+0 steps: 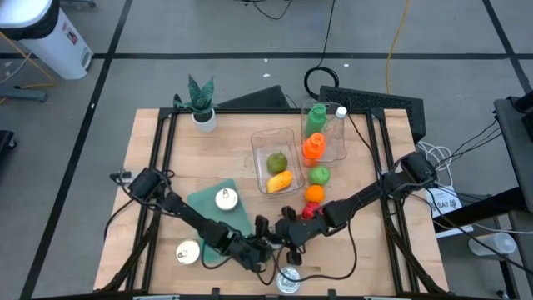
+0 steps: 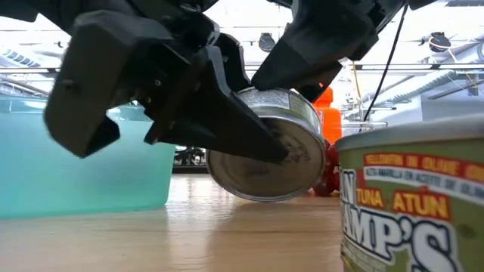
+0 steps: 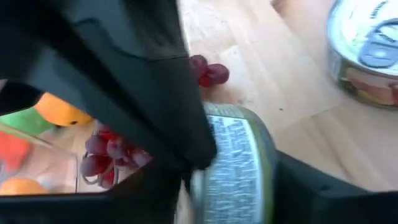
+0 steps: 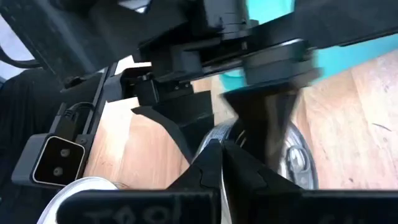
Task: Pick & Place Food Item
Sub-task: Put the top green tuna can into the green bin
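While the two arms meet at the desk's six o'clock edge, the left pincer is clamped on a tin can lying on its side, raised just off the wood. The right pincer sits at the can's three o'clock; its fingers are shut.

A light wooden table carries a small green potted plant in a white pot at its far left corner. A black keyboard lies along its far right edge, a clear plastic bottle with a white cap just inside. A white cylindrical bin stands on the floor beyond.
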